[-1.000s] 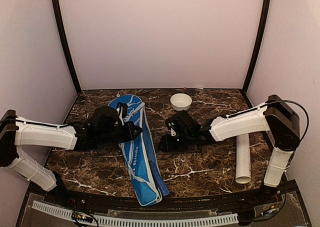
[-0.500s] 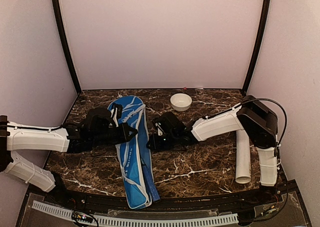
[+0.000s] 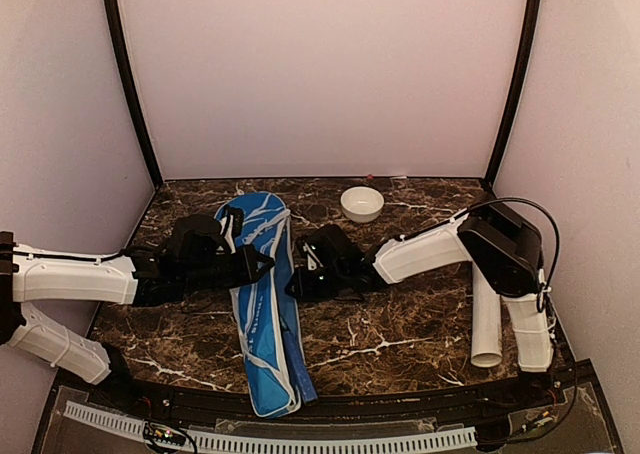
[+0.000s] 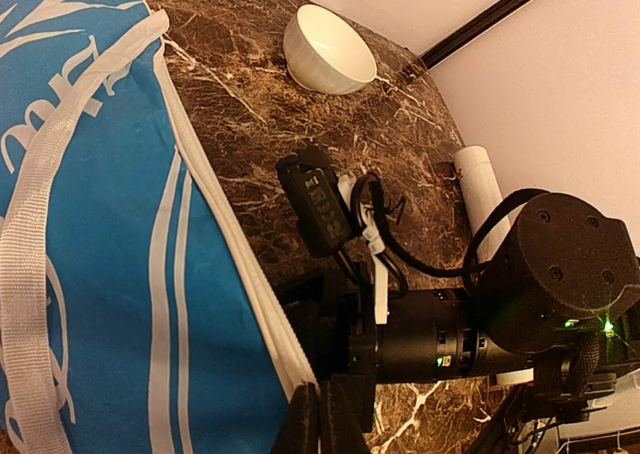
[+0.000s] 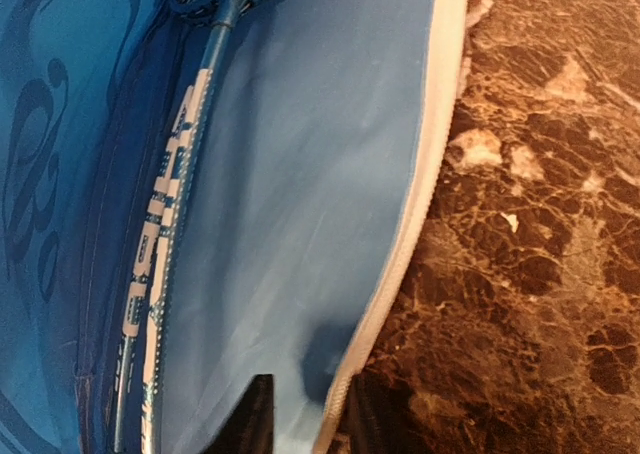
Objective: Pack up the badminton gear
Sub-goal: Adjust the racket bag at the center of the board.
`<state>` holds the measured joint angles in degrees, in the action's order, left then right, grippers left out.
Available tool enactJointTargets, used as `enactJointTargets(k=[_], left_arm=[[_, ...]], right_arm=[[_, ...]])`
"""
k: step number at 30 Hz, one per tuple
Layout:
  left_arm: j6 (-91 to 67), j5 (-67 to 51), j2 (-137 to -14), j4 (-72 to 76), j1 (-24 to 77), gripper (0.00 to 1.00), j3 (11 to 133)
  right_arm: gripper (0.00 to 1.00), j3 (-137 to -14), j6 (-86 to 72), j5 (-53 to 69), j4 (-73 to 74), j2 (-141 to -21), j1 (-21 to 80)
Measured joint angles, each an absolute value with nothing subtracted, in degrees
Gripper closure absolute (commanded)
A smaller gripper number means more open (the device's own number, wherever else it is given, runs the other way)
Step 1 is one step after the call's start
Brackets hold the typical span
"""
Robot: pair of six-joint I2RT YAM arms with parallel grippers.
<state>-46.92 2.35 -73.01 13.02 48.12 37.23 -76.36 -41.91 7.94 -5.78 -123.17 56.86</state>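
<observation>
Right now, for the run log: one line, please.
left gripper: shut on racket cover | right gripper: open astride its edge | racket: inside

Cover (image 3: 262,304): shifted left, near end swung further left.
Left gripper (image 3: 262,264): drawn back left, taking the cover's edge along.
Right gripper (image 3: 297,279): carried left from mid-table to the cover's right edge; jaws narrower, now astride the white trim.
Right elbow (image 3: 505,249): moved left, nearer the tube (image 3: 487,329).
</observation>
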Motion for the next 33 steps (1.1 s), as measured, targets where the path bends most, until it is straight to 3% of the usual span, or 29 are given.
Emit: enactJointTargets(k=[2, 3, 14, 25, 33], left_arm=[[-46.94, 2.37, -73.01, 12.88, 48.1, 1.0, 37.21], [-46.94, 2.37, -72.99, 12.73, 48.1, 1.0, 37.21], [-46.89, 2.66, -69.08, 10.17, 47.77, 1.0, 35.97], [-46.24, 0.43, -67.96, 12.62, 47.86, 1.0, 34.98], [-45.21, -2.17, -76.07, 19.7, 47.64, 1.0, 34.68]], right_arm=[[0.98, -77.06, -42.7, 8.14, -6.0, -123.96, 56.86], [1.0, -77.3, -42.61, 8.16, -6.13, -124.33, 56.86], [1.0, -75.13, -43.31, 5.13, -5.98, -122.02, 56.42], [1.0, -64.51, -40.66, -5.02, -2.22, -95.09, 55.51], [1.0, -57.87, -40.14, -7.62, -0.47, -89.73, 55.44]])
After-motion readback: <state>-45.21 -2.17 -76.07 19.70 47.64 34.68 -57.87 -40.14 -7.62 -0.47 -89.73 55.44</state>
